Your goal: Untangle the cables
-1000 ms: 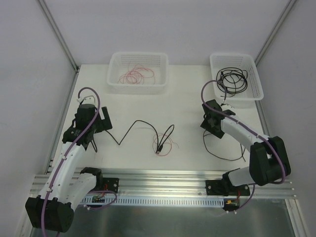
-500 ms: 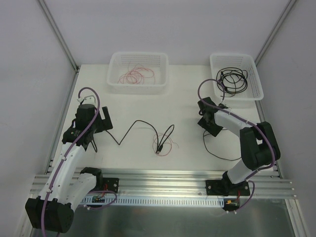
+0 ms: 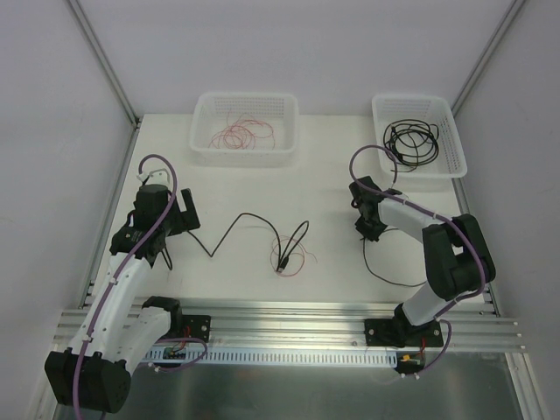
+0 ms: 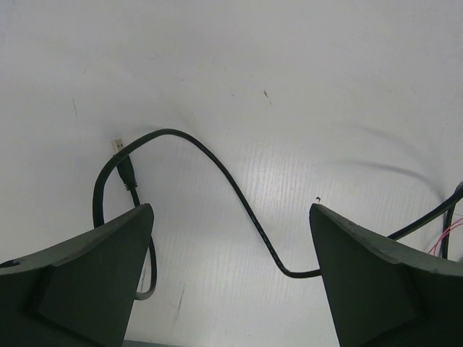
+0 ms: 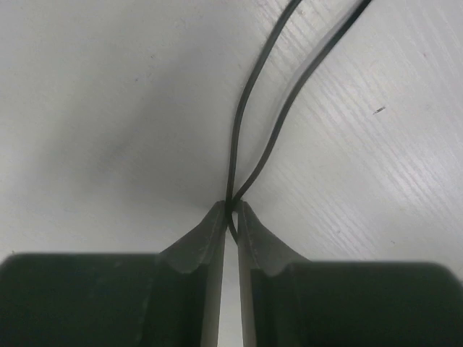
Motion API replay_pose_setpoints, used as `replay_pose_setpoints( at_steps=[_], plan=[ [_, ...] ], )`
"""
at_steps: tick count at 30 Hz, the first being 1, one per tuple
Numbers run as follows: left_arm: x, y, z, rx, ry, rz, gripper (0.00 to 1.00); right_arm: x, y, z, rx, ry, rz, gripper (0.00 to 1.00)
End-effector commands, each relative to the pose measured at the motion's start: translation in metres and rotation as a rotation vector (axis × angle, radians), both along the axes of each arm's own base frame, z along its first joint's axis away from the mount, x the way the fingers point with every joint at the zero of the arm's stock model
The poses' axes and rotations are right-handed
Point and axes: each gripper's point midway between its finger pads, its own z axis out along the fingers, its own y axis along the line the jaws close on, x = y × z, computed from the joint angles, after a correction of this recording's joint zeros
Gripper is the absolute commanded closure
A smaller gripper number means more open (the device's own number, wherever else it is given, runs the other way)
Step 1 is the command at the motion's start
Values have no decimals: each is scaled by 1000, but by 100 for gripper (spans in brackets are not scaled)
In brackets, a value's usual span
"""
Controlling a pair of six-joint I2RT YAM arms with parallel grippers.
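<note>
Cables (image 3: pixel 282 261) tangled mid-table, others lying in baskets.
The right gripper (image 5: pixel 231 208) is clenched on a looped cable (image 5: pixel 239 119), two black strands running from its tips across the table (image 3: pixel 236 188); the left gripper (image 4: pixel 230 210) hangs spread wide over a long cable (image 4: pixel 239 199) near its plug, gripping nothing. Red-pink wires (image 3: pixel 245 134) lie in the left basket (image 3: pixel 245 157), black coils (image 3: pixel 413 140) in the right basket (image 3: pixel 429 171).

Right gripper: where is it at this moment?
In the top view the right gripper is low on the right half of the table, on the near side of the right basket, shut on a black cable lying there.
</note>
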Motion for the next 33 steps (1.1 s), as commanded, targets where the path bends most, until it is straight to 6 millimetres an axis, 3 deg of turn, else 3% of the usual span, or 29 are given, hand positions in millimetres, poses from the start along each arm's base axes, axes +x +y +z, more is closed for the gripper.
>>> replay_pose_setpoints(
  at_steps=[1,4,8,12,19,20,22,23,26,27,31,33],
  plan=[
    [2,-1,5,5,-31,-20,10,-7,2,-2,5,23,-20,88],
    [2,-1,4,2,-30,-20,10,-9,2,-3,8,25,-18,99],
    [2,-1,4,6,-28,-21,10,-13,1,1,-6,17,5,99],
    [2,-1,5,4,-31,-22,9,-10,-4,29,-91,-34,70,99],
    [2,-2,5,-1,-32,-24,9,-1,-13,118,-168,-193,191,99],
    [2,-2,5,-2,-32,-25,9,5,-12,143,-172,-247,226,99],
    [1,-2,4,-1,-29,-27,10,9,-15,169,-195,-287,260,99],
    [2,-2,4,-3,-31,-27,9,17,-13,198,-193,-351,271,99],
    [1,-3,3,-3,-28,-28,9,29,-18,242,-269,-407,356,99],
    [1,-2,3,-3,-26,-28,10,37,-20,272,-301,-456,398,99],
    [2,-3,3,-5,-24,-28,9,69,-26,330,-369,-578,465,99],
    [1,-3,2,-3,-20,-29,10,87,-27,341,-398,-595,500,99]
  ],
)
